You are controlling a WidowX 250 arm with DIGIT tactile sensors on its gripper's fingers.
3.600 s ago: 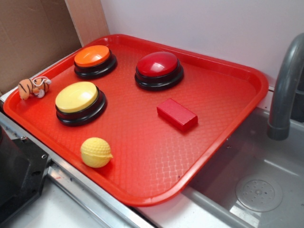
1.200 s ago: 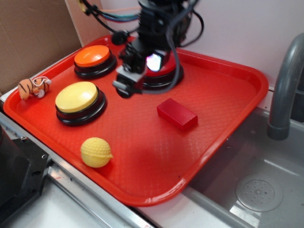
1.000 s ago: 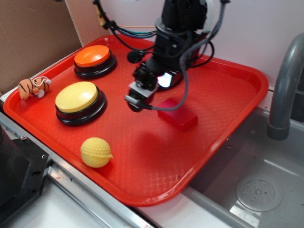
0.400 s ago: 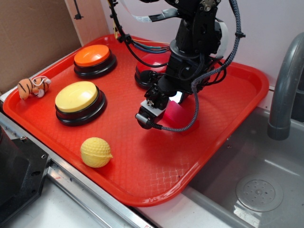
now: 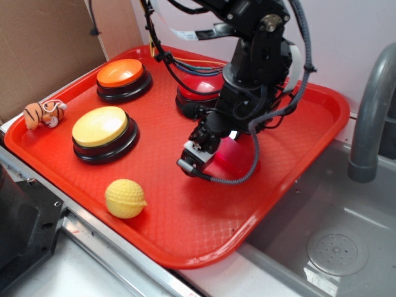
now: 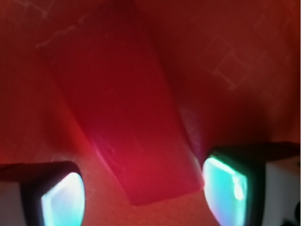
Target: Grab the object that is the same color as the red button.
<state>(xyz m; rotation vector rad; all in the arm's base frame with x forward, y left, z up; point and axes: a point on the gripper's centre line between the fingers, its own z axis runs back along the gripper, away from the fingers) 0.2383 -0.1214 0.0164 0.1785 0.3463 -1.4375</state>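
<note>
The object, a small flat red block (image 6: 122,108), lies on the red tray (image 5: 322,102). My gripper (image 6: 143,193) is down over its near end and open. The right pad (image 6: 225,188) stands close by the block's corner, and the left pad (image 6: 61,200) is apart from its other side. From outside, the gripper (image 5: 218,153) and arm cover most of the block (image 5: 234,156). The red button (image 5: 190,93) shows only partly behind the arm, at the tray's back.
An orange button (image 5: 120,74) and a yellow button (image 5: 102,127) stand on the tray's left. A yellow golf ball (image 5: 125,198) is near the front edge, and a tiger toy (image 5: 43,113) on the left rim. A sink (image 5: 334,241) and faucet (image 5: 371,105) are at the right.
The arm came in from the back, passed over the red button and moved down onto the red block. Its open fingers now straddle the block. Nothing else has moved.
</note>
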